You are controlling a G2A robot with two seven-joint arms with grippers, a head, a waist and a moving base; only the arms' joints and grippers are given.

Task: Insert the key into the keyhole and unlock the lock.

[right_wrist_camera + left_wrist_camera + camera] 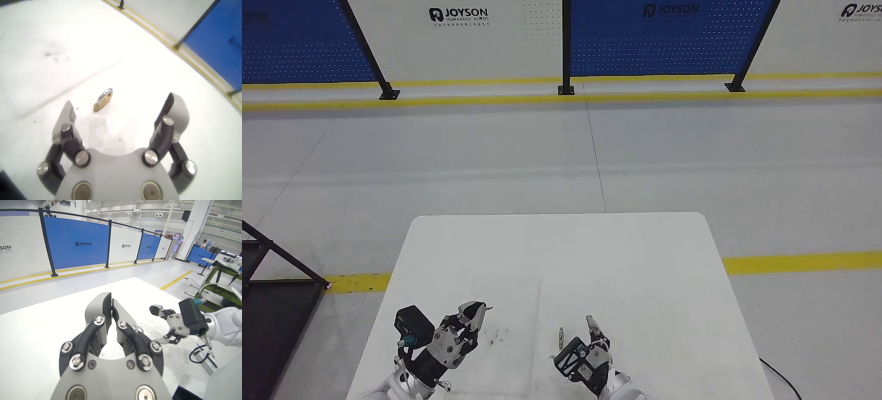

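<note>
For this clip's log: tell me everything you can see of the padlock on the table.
The padlock is small, with a brass-coloured metal body and a silvery curved shackle that looks seated in the body, so apparently locked. It rests on the white table, upright on its body, shackle pointing up. It sits just ahead of that open hand, untouched. Nothing sticks out of its body; the keyhole is too small to make out.

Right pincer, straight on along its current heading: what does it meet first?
Most likely the padlock, standing on the table just ahead of the open right pincer, a little off its centreline. Depth is unclear; the tabletop could come first.
</note>
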